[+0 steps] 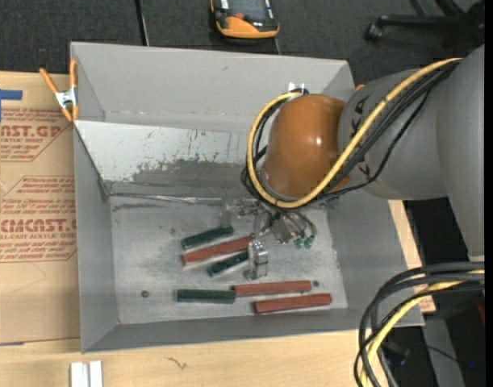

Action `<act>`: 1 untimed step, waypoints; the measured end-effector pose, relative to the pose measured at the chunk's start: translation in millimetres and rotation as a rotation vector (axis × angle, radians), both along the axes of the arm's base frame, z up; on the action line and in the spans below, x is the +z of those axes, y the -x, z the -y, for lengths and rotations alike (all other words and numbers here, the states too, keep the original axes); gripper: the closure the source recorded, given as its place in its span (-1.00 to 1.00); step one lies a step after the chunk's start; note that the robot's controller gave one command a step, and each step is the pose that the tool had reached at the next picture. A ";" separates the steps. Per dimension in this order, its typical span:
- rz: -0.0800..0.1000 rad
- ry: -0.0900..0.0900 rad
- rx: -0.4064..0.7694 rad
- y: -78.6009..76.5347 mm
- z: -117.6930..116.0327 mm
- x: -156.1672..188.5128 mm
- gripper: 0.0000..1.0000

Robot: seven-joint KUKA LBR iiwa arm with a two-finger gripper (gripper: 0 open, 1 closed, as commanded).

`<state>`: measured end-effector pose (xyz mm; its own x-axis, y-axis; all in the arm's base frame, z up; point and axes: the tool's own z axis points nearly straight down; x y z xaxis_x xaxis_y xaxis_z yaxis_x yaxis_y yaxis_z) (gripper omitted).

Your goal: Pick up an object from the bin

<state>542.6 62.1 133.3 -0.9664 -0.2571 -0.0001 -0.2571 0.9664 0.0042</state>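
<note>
While the tool [258,258] sits at the green stick's [228,264] right end (axis running left), its opening I can't tell.

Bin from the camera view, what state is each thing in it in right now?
Gripper: low over the middle sticks.
Upper green stick: flat, slanted.
Middle red stick: flat, slanted, beside it.
Short green stick: flat, at the gripper.
Lower green stick: flat, not held.
Thin red stick: flat, not held.
Lowest red stick: flat, not held.

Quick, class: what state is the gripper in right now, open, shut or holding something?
Gripper: cannot be told; it sits low in the bin beside a short dark green stick.
</note>
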 end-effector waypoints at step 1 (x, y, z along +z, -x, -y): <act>0.008 0.002 -0.068 -29.2 -1.1 -54.1 -1.00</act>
<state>571.8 63.2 79.3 -0.9815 -0.1912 -0.0070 -0.1912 0.9815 0.0008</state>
